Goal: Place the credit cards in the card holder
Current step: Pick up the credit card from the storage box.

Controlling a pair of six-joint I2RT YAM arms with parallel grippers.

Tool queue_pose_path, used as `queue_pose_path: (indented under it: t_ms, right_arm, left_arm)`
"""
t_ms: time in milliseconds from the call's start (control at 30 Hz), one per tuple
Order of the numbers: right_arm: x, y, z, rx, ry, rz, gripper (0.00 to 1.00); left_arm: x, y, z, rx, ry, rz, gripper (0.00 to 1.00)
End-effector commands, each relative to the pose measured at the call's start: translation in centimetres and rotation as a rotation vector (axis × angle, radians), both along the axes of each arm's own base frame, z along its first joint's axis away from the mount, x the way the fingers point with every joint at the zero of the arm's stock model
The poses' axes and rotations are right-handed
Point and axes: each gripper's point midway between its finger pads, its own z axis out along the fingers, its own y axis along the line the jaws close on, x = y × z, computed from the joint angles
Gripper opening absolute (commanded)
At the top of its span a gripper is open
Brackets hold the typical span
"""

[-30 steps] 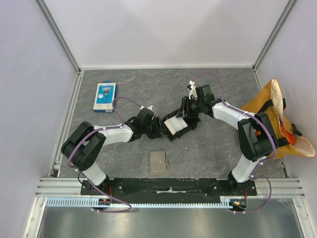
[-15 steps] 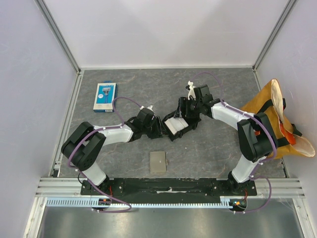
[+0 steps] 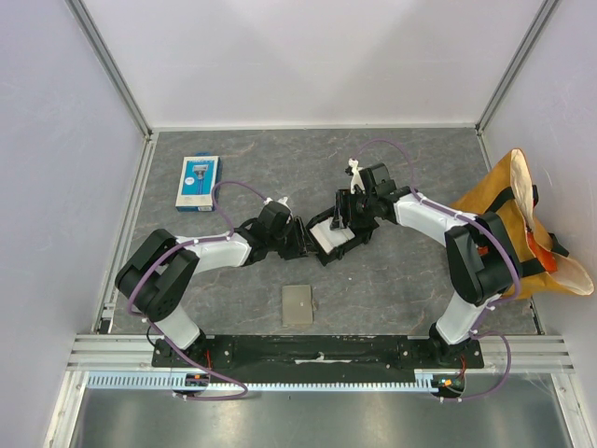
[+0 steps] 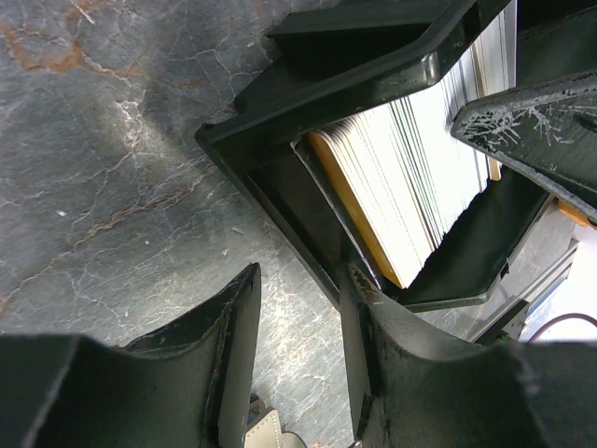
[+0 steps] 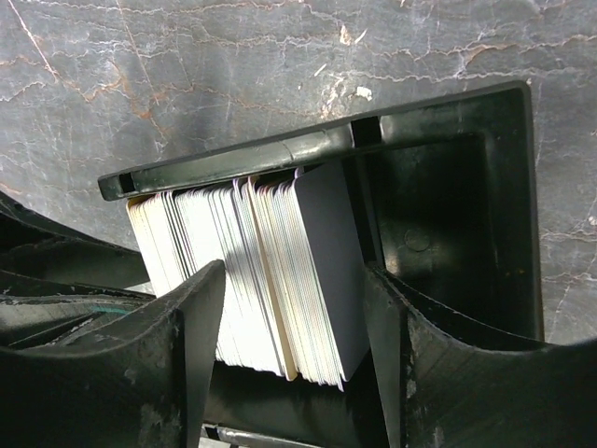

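The credit cards (image 5: 280,280) stand on edge as a thick stack, mostly white with a dark grey one at the right end, in a black tray (image 5: 448,215). My right gripper (image 5: 291,308) is open and straddles the stack's right part, with a thin gap between the grey card and the right finger. In the top view the cards (image 3: 328,233) sit mid-table between both grippers. My left gripper (image 4: 298,289) is open at the tray's (image 4: 308,103) left end, its right finger against the wall and bare table between its fingers. The card holder (image 3: 298,304) lies flat and closed, nearer the arm bases.
A blue-and-white retail pack (image 3: 198,181) lies at the far left. An orange bag (image 3: 522,219) slumps over the right edge beside the right arm. Metal rails border the table on the left and front.
My right gripper has shifted slightly left over the tray and its jaws now stand wider around the cards. The left arm, the tray and the card holder have not moved.
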Motion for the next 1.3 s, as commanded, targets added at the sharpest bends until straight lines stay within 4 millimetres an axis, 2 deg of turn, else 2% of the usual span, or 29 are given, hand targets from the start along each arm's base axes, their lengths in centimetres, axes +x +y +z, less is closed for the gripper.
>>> queue_pose_path:
  t_ms: [0, 267, 567, 767, 967, 1167, 1200, 1267]
  right_arm:
    - [0.7, 0.9, 3.6, 0.061, -0.066, 0.014, 0.66]
    - [0.3, 0.8, 4.1, 0.066, -0.064, 0.005, 0.64]
    - [-0.1, 0.8, 4.1, 0.074, -0.056, 0.012, 0.45]
    - [0.1, 0.9, 4.7, 0.084, -0.067, 0.010, 0.43]
    - [-0.1, 0.8, 4.4, 0.087, -0.053, 0.013, 0.40]
    - [0.1, 0.7, 3.8, 0.080, -0.040, 0.004, 0.30]
    - [0.1, 0.7, 3.7, 0.078, -0.038, 0.003, 0.30]
    - [0.3, 0.7, 3.7, 0.073, -0.043, -0.002, 0.39]
  left_arm:
    - [0.9, -0.4, 0.9, -0.008, -0.031, -0.013, 0.45]
    - [0.8, -0.2, 1.1, -0.007, -0.034, -0.013, 0.45]
    - [0.8, -0.3, 1.0, -0.010, -0.030, -0.015, 0.45]
    - [0.8, -0.4, 1.1, -0.012, -0.030, -0.018, 0.45]
    - [0.8, -0.4, 1.1, -0.013, -0.028, -0.018, 0.45]
    - [0.8, -0.5, 1.0, -0.013, -0.026, -0.021, 0.45]
    - [0.8, -0.5, 1.0, -0.013, -0.026, -0.021, 0.45]
    - [0.8, -0.5, 0.9, -0.013, -0.024, -0.022, 0.45]
